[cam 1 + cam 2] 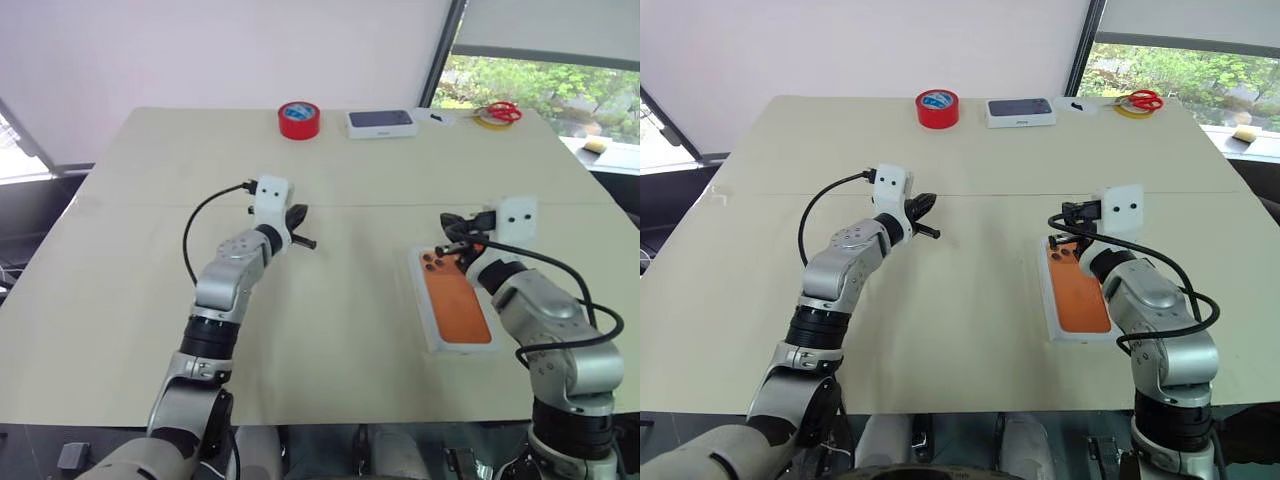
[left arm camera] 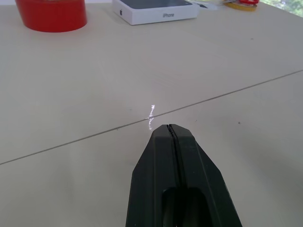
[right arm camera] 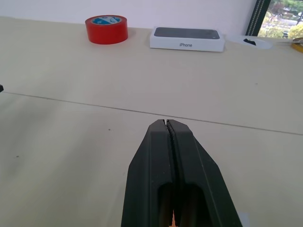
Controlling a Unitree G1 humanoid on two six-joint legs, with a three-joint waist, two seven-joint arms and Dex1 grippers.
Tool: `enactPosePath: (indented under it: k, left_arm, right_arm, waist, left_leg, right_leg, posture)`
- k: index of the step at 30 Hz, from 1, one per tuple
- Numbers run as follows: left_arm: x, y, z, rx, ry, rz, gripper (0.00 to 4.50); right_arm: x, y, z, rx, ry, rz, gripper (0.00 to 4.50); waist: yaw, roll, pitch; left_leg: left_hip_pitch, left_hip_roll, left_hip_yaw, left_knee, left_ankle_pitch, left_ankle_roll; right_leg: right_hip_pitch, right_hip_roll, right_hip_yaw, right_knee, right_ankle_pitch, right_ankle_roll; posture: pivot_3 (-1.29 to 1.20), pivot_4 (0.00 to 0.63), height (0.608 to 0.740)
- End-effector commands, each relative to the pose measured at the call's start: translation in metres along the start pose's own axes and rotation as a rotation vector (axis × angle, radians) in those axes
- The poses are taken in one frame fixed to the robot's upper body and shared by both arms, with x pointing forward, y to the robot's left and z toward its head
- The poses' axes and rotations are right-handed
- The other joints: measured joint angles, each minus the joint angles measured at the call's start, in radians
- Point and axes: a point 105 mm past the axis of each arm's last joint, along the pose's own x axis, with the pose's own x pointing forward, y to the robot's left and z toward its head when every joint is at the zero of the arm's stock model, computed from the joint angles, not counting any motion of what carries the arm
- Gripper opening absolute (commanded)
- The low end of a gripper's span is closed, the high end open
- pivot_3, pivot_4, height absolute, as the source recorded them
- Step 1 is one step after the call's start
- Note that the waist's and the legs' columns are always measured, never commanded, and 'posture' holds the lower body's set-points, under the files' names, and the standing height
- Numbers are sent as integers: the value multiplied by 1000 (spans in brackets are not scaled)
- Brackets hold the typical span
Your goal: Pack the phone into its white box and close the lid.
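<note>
The orange phone [image 1: 458, 305] lies back up in the shallow white box [image 1: 419, 292] on the right side of the table, its three dark lenses at the far end. My right gripper [image 1: 452, 219] hovers just above that far end, shut and empty, its fingertips [image 3: 165, 124] pressed together. Over the table's middle left my left gripper [image 1: 300, 213] is also shut with nothing in it, well apart from the box; its fingertips [image 2: 169, 128] meet above the table seam. The lid is out of view.
At the far edge stand a red tape roll [image 1: 299, 120] and a dark-blue-topped white box [image 1: 381, 123]. Red-handled scissors on a yellow ring [image 1: 497, 113] lie at the far right corner. A seam [image 2: 94, 134] runs across the beige table.
</note>
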Motion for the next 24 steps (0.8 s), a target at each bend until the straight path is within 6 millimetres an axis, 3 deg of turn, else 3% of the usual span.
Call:
enactPosePath:
  k: [1, 11, 24]
  left_arm:
    - [0, -2, 18, 25, -63, -2, 0]
    - [0, -2, 16, 27, -54, -4, 0]
    - [1, -2, 16, 30, -52, -7, 0]
  right_arm:
    - [1, -3, 8, -33, -19, -14, 56]
    - [2, -1, 0, -61, 12, -38, 56]
    - [0, 10, 11, -26, -46, 24, 56]
  waist:
    - [-8, 0, 0]
    - [-12, -1, 1]
    - [-12, -2, 1]
  left_leg:
    - [2, -1, 0, -5, 2, 0]
    - [17, -4, 4, -38, 12, -10]
    - [17, -4, 3, -40, 14, -11]
  right_leg:
    - [2, 0, 0, -3, 1, 0]
    - [9, 2, 0, -24, 6, 1]
    - [10, 2, 0, -24, 6, 1]
  posture:
    - [0, 150, 737]
    - [0, 150, 737]
    - [0, 150, 740]
